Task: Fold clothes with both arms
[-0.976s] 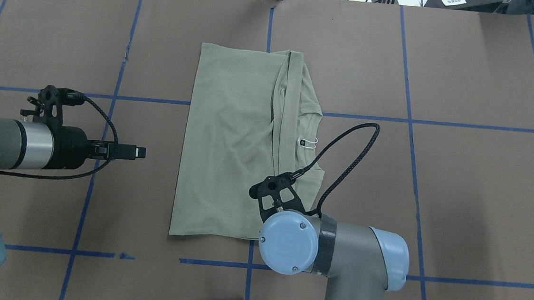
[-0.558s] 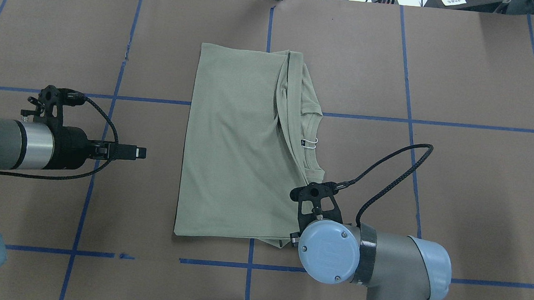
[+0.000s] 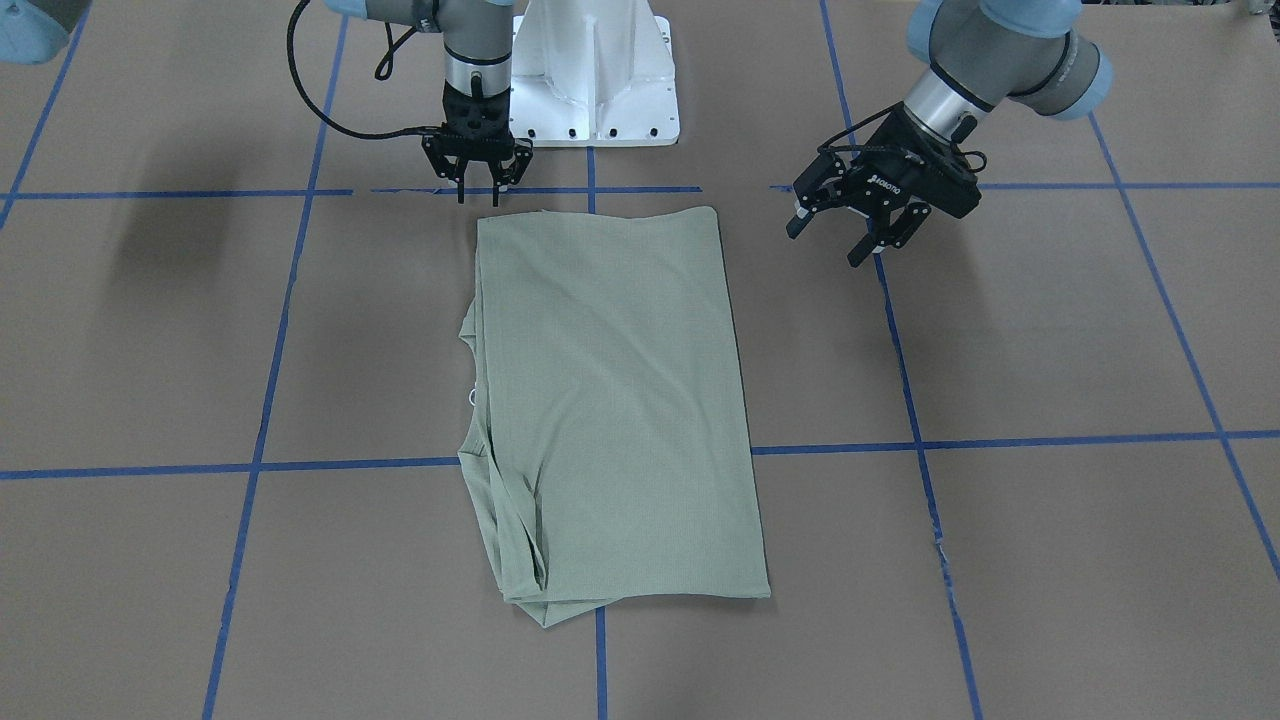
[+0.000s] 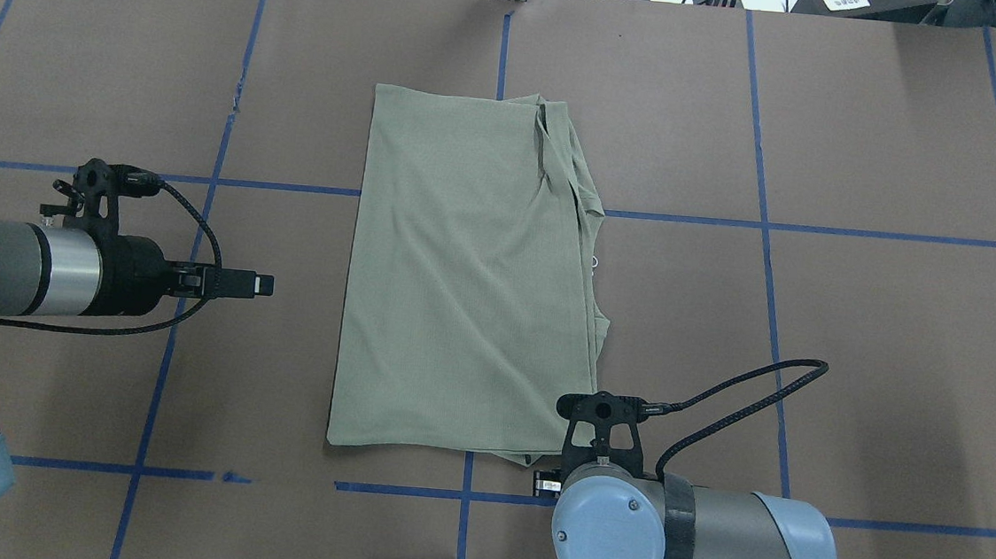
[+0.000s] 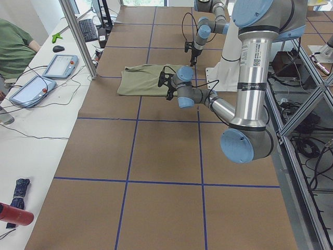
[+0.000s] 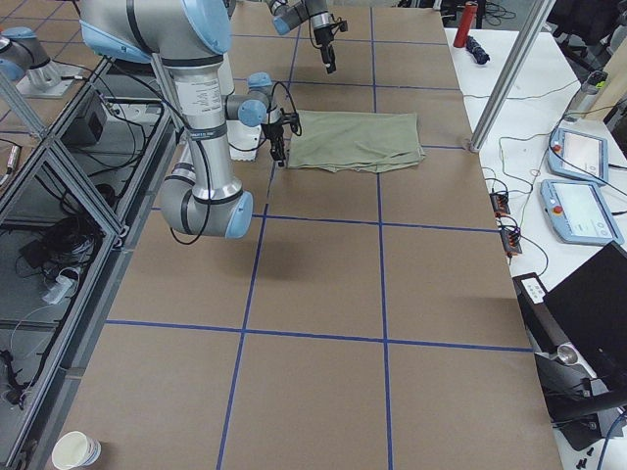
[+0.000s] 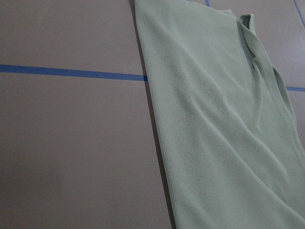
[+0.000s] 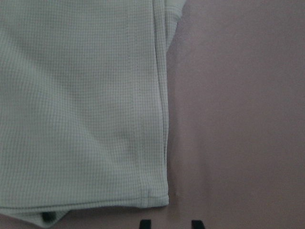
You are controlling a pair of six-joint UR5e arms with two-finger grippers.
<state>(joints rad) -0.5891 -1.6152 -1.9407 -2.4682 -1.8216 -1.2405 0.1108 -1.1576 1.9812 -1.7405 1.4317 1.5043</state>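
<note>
The brown bench (image 4: 827, 163) carries the folded sage-green shirt (image 4: 463, 277), which lies flat as a long rectangle with its neck edge on the right hand's side. The right hand (image 3: 478, 192), spread and empty, hangs just beside the shirt's corner. The left hand (image 3: 845, 238), also spread and empty, hovers well apart from the opposite long edge.

ROBOTIQ, white lettering, on left gripper (image 3: 830, 242) body; nothing else legible

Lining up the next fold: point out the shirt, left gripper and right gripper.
shirt (image 4: 463, 277), overhead exterior view, middle of top layer.
left gripper (image 3: 828, 243), exterior front-facing view, between its fingertips.
right gripper (image 3: 478, 196), exterior front-facing view, between its fingertips.
</note>
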